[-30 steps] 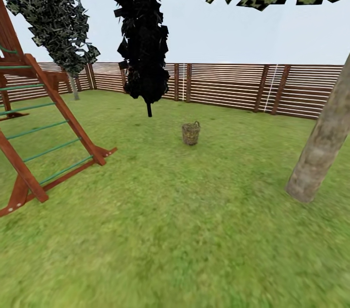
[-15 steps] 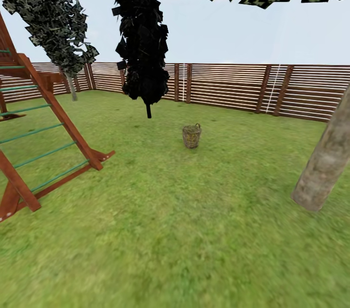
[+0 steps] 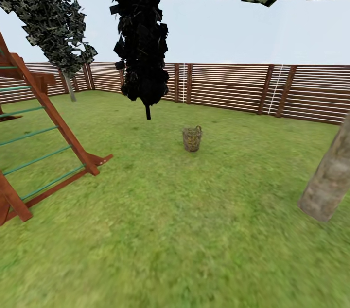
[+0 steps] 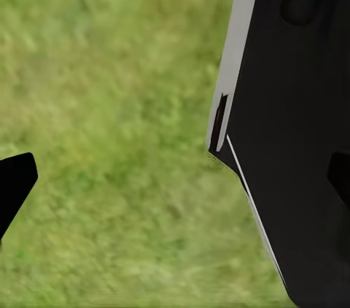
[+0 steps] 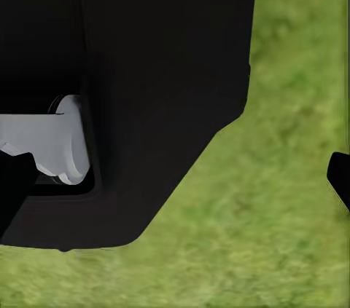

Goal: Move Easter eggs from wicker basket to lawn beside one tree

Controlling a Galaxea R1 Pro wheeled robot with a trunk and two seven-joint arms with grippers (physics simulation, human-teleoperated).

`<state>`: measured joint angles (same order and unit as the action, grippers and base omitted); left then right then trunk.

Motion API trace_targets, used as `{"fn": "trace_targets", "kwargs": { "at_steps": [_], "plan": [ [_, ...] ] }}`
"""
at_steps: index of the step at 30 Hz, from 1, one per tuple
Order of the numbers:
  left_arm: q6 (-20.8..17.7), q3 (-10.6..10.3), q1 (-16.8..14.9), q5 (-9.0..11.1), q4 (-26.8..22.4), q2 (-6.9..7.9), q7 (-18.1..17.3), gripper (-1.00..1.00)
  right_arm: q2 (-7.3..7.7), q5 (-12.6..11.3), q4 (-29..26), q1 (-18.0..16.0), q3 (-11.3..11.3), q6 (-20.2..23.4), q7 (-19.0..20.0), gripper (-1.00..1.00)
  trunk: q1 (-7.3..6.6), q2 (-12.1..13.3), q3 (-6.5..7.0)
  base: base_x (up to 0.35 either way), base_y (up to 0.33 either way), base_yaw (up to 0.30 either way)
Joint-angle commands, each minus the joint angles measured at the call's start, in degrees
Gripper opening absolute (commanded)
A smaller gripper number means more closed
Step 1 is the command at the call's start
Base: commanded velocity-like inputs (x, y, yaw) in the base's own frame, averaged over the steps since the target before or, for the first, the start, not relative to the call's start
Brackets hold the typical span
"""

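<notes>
Head view: one wicker basket (image 3: 192,138) upright on the lawn (image 3: 175,230), mid-distance, apart from everything else. Contents too small to make out; egg count not readable. One thick grey-brown tree (image 3: 330,179) trunk at right. Two dark narrow trees (image 3: 141,36) behind, near one slatted fence (image 3: 233,87). One wooden climbing frame (image 3: 34,138) at left. Wrist views: black robot bodywork over grass; whether either claw is open or closed cannot be determined.

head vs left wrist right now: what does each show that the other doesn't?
Head view: a small tan woven wicker basket on the grass, a thick grey-brown tree trunk, a brown horizontal-slat wooden fence, a dark narrow cypress-like tree and a red-brown climbing frame with green rungs. Left wrist view: black and grey robot body parts close up. Both: the mottled green lawn.
</notes>
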<state>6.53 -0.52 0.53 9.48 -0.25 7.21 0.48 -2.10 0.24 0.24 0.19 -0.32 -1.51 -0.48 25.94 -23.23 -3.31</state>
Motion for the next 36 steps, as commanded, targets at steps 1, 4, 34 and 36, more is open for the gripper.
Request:
{"fn": "trace_targets", "kwargs": {
  "at_steps": [1,4,34,36],
  "plan": [
    [0.2,-0.1,0.0,0.4,0.0,0.0,0.0,1.0,-0.01,0.0,0.0,0.0,0.0,-0.2,0.0,1.0,0.06,-0.1,-0.08,0.325,0.0,0.0],
    [0.2,-0.1,0.0,0.4,0.0,0.0,0.0,1.0,-0.01,0.0,0.0,0.0,0.0,-0.2,-0.1,1.0,0.06,-0.1,-0.08,0.325,0.0,0.0],
    [0.2,-0.1,0.0,0.4,0.0,-0.09,0.0,1.0,-0.01,0.0,0.0,0.0,0.0,-0.2,0.0,1.0,0.06,-0.1,-0.08,0.331,0.0,0.0],
    [0.2,-0.1,0.0,0.4,0.0,-0.09,0.0,1.0,-0.01,0.0,0.0,0.0,0.0,-0.2,0.0,1.0,0.06,-0.1,-0.08,0.334,0.0,0.0]
  ]
}}
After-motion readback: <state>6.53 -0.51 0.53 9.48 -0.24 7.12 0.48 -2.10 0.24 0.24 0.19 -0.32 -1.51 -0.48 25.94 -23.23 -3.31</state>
